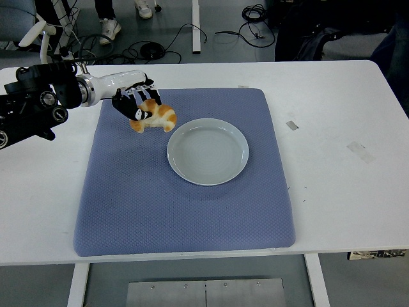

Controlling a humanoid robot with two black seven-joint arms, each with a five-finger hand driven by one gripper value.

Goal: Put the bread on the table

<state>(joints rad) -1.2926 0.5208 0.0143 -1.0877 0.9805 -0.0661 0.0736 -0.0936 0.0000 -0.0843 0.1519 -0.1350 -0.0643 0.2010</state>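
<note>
My left hand (137, 105) is shut on the bread (155, 118), a golden-brown roll, and holds it above the upper left part of the blue mat (185, 211), to the left of the plate. The grey plate (208, 151) sits in the middle of the mat with nothing on it. My left arm (38, 105) reaches in from the left edge. My right arm is out of view.
The white table (339, 179) has bare surface to the right of the mat, with small tape marks (358, 150). Cables and chair legs lie on the floor behind the table.
</note>
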